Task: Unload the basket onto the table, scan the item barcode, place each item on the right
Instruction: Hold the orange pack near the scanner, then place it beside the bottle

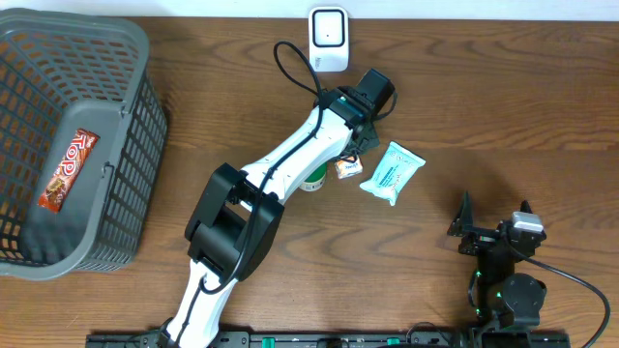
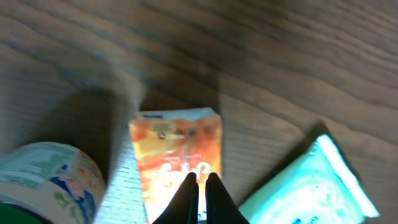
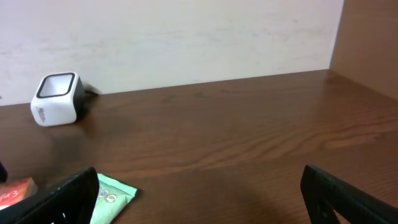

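A small orange carton (image 1: 348, 167) (image 2: 177, 146) lies on the wooden table, just below the white barcode scanner (image 1: 328, 39) (image 3: 57, 98) that stands at the far edge. My left gripper (image 1: 354, 157) (image 2: 199, 178) hovers right over the carton. Its fingers are pressed together and shut, with nothing visible between them. My right gripper (image 1: 495, 222) (image 3: 199, 177) rests at the near right, wide open and holding nothing, facing the far wall. No barcode is legible on the carton.
A teal packet (image 1: 392, 172) (image 2: 311, 186) (image 3: 109, 196) lies right of the carton. A white and green cup (image 1: 312, 180) (image 2: 50, 180) sits to its left. A grey basket (image 1: 126, 58) at far left holds a red candy bar (image 1: 68, 169).
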Robot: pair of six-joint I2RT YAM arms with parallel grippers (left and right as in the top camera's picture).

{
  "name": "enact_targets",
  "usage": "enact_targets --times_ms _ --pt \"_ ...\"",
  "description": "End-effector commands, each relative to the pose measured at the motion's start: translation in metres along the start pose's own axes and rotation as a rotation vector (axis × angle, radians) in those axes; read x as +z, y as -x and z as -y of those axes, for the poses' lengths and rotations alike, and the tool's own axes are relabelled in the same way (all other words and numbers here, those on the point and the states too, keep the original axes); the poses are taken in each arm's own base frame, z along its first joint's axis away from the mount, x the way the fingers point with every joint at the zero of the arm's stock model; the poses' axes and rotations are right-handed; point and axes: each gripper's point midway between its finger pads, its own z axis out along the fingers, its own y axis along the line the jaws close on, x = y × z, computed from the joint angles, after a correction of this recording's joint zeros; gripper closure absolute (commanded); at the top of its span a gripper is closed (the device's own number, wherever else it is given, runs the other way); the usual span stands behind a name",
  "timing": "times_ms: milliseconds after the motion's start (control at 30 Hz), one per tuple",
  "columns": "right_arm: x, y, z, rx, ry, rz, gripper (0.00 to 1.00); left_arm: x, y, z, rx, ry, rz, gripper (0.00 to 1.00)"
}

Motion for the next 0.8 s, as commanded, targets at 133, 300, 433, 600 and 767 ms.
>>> enact_targets --times_ms 133,300,433,600,767 --pt "0.000 -0.001 0.001 -0.016 -0.002 0.001 0.01 0.010 -0.003 -0.025 0.018 0.070 0.030 0.93" --pt "0.000 -0.001 0.001 -0.016 -0.002 0.000 0.01 0.016 -0.008 -0.031 0.052 0.084 0.019 0.92" --pt "0.000 -0.001 0.001 -0.015 -0.002 0.000 0.01 0.016 -0.007 -0.031 0.089 0.083 0.019 0.92" --pt "0.000 -0.001 0.001 -0.016 -0.002 0.000 0.01 -0.047 0.018 -0.003 0.231 -0.007 0.098 0.79" --pt "0.000 -0.001 0.001 -0.015 -0.002 0.001 0.01 -0.182 0.063 -0.006 0.352 -0.009 0.381 0.17"
